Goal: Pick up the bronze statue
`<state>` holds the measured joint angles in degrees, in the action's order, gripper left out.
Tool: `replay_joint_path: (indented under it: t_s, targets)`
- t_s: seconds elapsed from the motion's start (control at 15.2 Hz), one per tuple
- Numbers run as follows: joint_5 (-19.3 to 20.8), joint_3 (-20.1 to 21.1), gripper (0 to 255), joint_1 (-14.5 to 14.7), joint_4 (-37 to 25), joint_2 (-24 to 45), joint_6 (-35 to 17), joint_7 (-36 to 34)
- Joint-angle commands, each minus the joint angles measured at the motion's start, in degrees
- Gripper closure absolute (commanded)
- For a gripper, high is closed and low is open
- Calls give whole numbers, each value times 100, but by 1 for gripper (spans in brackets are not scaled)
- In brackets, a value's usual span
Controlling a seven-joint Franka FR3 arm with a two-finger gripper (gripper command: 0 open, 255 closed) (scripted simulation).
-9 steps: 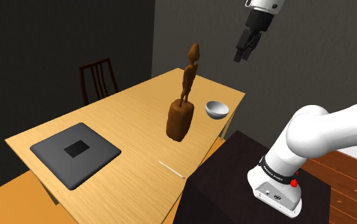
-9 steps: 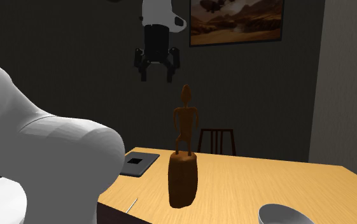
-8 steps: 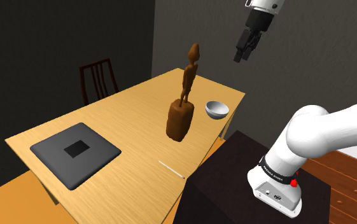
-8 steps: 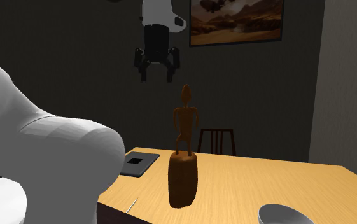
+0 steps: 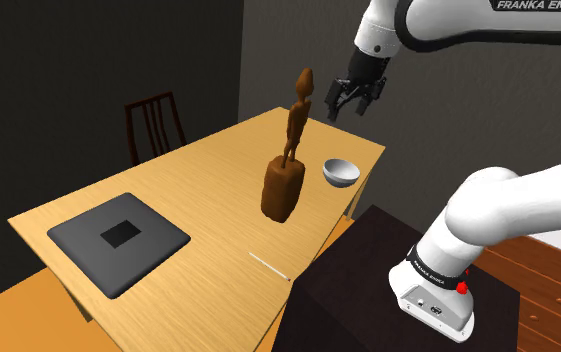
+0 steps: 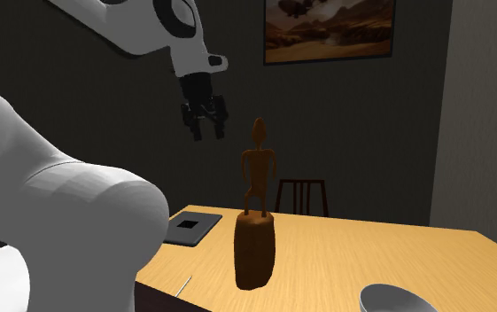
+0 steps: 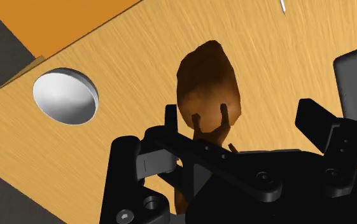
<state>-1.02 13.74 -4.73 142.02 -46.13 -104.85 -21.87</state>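
Note:
The brown statue (image 5: 288,160) is a thin standing figure on a rounded block, upright near the table's edge closest to the stand. My gripper (image 5: 349,104) hangs open in the air beside the figure's head, to the shoulder view's right and apart from it. In the second exterior view the gripper (image 6: 205,133) is left of the statue (image 6: 255,217), at head height. From the wrist, the statue's block (image 7: 209,83) and legs lie far below, between the spread fingers (image 7: 317,119), nearer one of them. Nothing is held.
A grey bowl (image 5: 341,172) sits by the table corner next to the statue. A dark flat slab (image 5: 118,240) lies at the other end of the wooden table (image 5: 198,190), a thin white stick (image 5: 268,265) near the front edge. A chair (image 5: 156,125) stands behind.
The gripper has come down and moved toward the shoulder view's left, from high above the table's corner to beside the statue's head. Its fingers stay apart. The statue has not moved.

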Motion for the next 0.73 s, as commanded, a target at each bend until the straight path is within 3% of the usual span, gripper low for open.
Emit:
replay_joint_path:
  t_s: [0.0,0.33,0.66]
  targets:
    - [101,534,0,-256,118,236,-460,-868]
    - [686,1975,0,-1200,-58,1175,-1214,-3117]
    - [1948,3654,0,-2704,-760,2526,-1314,-5694]
